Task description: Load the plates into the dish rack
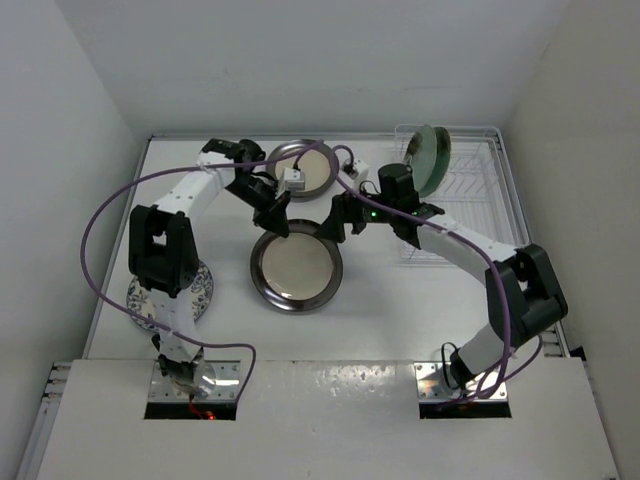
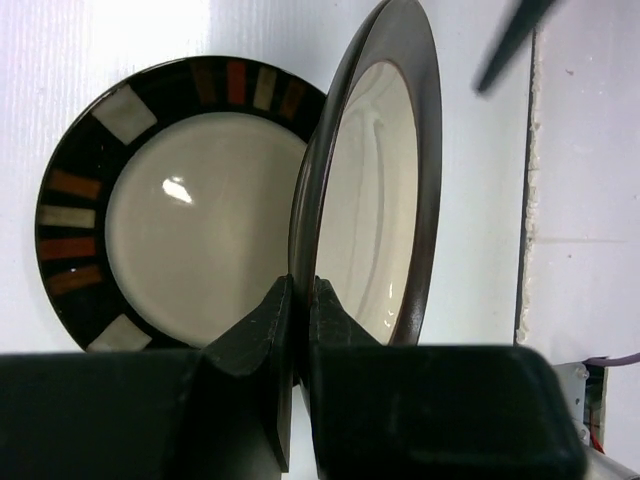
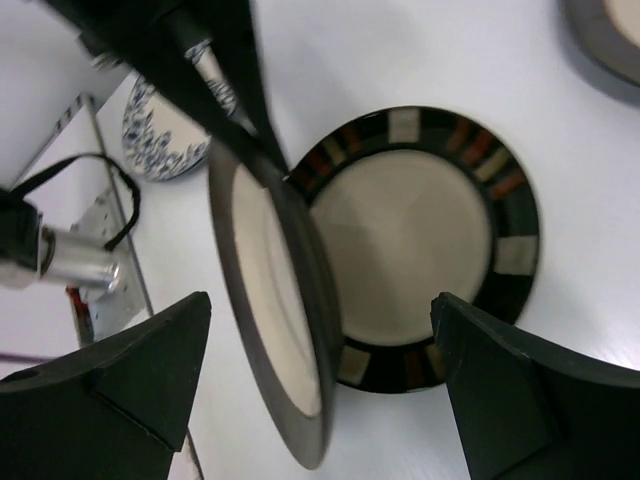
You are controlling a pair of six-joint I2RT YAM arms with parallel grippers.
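My left gripper (image 1: pixel 275 218) (image 2: pixel 300 285) is shut on the rim of a cream plate with a dark grey rim (image 1: pixel 296 270) (image 2: pixel 375 180) (image 3: pixel 270 300) and holds it tilted above the table. Under it lies the cream plate with the brown patterned rim (image 2: pixel 200 215) (image 3: pixel 420 240), hidden in the top view. My right gripper (image 1: pixel 336 220) (image 3: pixel 320 300) is open, with a finger on either side of the held plate's opposite rim, not touching it. A mint-green plate (image 1: pixel 432 155) stands in the dish rack (image 1: pixel 480 185) at the back right.
A second cream plate with a dark grey rim (image 1: pixel 303 168) (image 3: pixel 610 30) lies flat at the back centre. The white-blue floral plate (image 1: pixel 200 290) (image 3: pixel 165 130) lies at the front left, partly under my left arm. White walls enclose the table.
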